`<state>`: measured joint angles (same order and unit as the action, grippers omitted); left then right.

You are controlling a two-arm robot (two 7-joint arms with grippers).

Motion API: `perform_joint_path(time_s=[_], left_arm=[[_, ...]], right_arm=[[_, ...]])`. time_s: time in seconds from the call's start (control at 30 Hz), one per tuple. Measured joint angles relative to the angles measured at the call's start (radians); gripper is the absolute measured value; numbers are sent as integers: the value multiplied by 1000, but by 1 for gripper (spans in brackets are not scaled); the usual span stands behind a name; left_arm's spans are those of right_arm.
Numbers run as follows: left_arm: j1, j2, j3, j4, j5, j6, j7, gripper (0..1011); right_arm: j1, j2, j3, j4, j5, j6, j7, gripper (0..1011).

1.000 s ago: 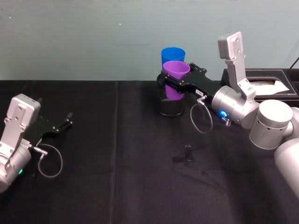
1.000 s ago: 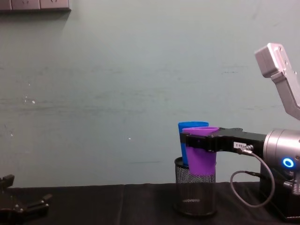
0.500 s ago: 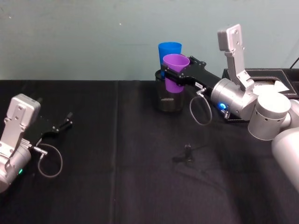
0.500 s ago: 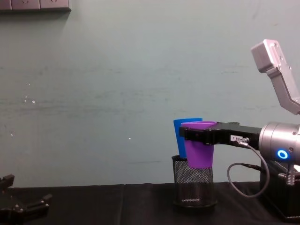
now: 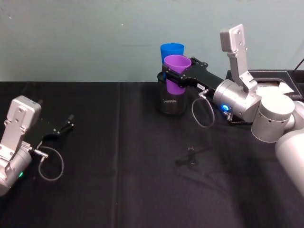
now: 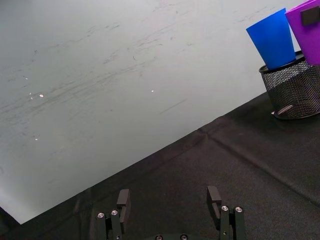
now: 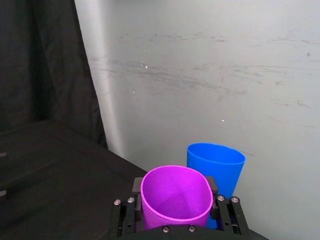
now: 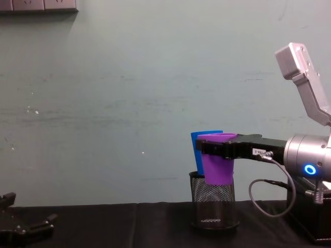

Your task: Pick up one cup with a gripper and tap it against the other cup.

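The right arm has carried the purple cup (image 5: 176, 64) a little toward the left of the head view, and up. The blue cup (image 5: 172, 51) and the mesh holder (image 5: 171, 105) under it have shifted the same way.

At the left edge, the left gripper (image 5: 69, 122) is parked low over the counter (image 5: 118, 180), well away from both cups. Its jaws are released with nothing between them, as its own wrist view shows.

Just right of centre and up by the wall, the blue cup stands in the mesh holder, leaning slightly. Right against it is the purple cup, upright and mouth up. The right gripper (image 5: 179, 80) has its jaws clenched on the cup's sides just below the rim, and the arm reaches in from the right edge.

Everything turns on how the two cups lie. From the right gripper the blue cup sits beyond the purple one, on the wall side and a touch toward the head view's left. In the chest view only a sliver of blue peeks out past the purple cup's left edge. In the right wrist view the blue rim rises behind the purple rim and to its right.

Rim to rim they look as good as touching, but I can't tell whether there is real contact. I also can't tell whether the purple cup's base has dipped inside the holder's mouth or hangs in front of it. My read is that the tap needs only a short nudge forward along the arm's reach, kept gentle because the blue cup is perched loosely.
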<state>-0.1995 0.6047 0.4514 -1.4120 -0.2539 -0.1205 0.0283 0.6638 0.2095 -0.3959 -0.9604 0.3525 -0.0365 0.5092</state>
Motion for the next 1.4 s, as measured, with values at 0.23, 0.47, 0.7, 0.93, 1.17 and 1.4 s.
perform_joint_path(time_s=[0.23, 0.47, 0.7, 0.93, 1.17, 1.4], left_arm=[[0, 0, 0, 0, 0, 0, 0, 1000], [0, 0, 0, 0, 0, 0, 0, 1000], [0, 0, 0, 0, 0, 0, 0, 1000], [0, 0, 0, 0, 0, 0, 0, 1000], [0, 0, 0, 0, 0, 0, 0, 1000], [0, 0, 0, 0, 0, 0, 0, 1000]], right_arm=[[0, 0, 0, -1, 0, 0, -1, 731], [-1, 1, 0, -1, 1, 0, -1, 731], [-1, 1, 0, -1, 1, 0, -1, 731], [-1, 1, 0, -2, 1, 0, -2, 731], [-1, 1, 0, -1, 1, 0, -2, 731], [-1, 1, 0, -1, 1, 0, -2, 731]])
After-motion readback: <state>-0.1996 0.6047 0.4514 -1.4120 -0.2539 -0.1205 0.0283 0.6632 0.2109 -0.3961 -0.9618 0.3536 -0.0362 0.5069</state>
